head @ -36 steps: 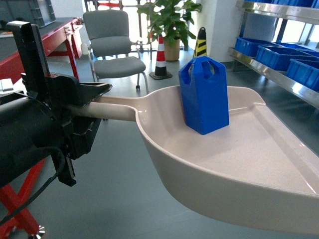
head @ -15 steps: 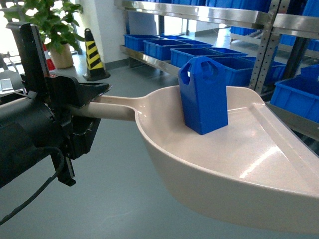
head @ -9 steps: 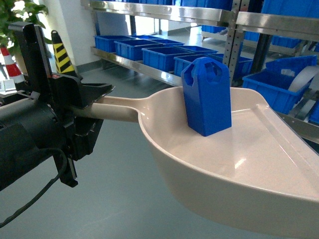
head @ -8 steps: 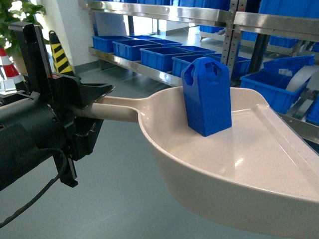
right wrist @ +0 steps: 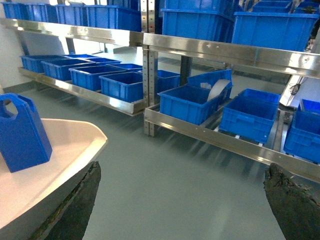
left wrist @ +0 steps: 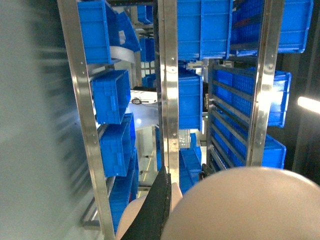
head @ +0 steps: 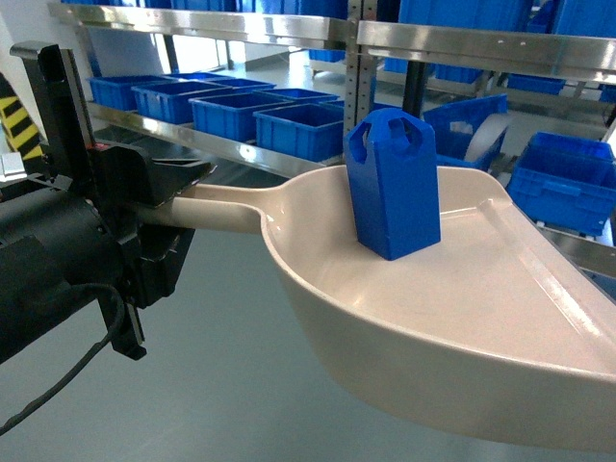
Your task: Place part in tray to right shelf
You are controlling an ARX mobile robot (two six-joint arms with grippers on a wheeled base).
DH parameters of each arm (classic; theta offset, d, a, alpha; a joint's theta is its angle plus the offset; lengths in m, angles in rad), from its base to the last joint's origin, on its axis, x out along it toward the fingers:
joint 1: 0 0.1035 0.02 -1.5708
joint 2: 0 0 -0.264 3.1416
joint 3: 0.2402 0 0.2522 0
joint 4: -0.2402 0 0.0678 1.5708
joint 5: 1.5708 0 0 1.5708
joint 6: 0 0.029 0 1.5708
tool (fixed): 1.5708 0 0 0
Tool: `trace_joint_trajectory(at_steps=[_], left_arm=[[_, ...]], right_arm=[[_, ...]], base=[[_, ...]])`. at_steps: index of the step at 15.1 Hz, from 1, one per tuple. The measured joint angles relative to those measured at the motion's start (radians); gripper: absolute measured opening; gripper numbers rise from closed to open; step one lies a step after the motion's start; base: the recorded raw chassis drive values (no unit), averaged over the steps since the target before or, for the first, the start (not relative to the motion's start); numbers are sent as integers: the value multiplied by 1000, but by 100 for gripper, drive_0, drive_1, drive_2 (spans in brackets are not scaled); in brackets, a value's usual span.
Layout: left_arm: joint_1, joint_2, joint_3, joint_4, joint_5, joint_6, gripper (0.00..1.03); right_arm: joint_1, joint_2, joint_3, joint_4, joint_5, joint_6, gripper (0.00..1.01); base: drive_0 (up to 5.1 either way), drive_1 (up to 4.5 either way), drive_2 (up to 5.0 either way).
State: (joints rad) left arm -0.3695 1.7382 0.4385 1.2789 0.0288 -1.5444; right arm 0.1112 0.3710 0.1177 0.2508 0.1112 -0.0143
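The bright-blue part [head: 393,183] stands upright in the cream tray [head: 481,327], near its back wall. My left gripper [head: 178,197] is shut on the tray's long handle [head: 226,207] and holds the tray up in the air. From the left wrist I see the tray's underside [left wrist: 250,205] and one dark finger [left wrist: 157,210] against the handle. The right wrist view has the part [right wrist: 22,132] on the tray [right wrist: 60,150] at its left. My right gripper [right wrist: 182,200] is open, with nothing between its fingers. I cannot tell whether the steel racks ahead are the right shelf.
Steel-framed racks [head: 289,29] run across the background, loaded with blue crates [head: 289,130] on low and upper levels. One crate [right wrist: 192,102] holds a white curved sheet. Grey floor [right wrist: 190,170] lies between me and the racks.
The view has swung past the chair, plant and cones onto the crate racks, which now fill the background. The tray, part and left grip look unchanged.
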Motion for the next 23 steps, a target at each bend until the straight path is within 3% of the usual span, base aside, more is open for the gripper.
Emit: trace_joint_trajectory(at_steps=[23], left_arm=[[0,0,0,0,0,0,13]], right_arm=[[0,0,0,-1,0,0,98]], base=[[-164,-164,-164]])
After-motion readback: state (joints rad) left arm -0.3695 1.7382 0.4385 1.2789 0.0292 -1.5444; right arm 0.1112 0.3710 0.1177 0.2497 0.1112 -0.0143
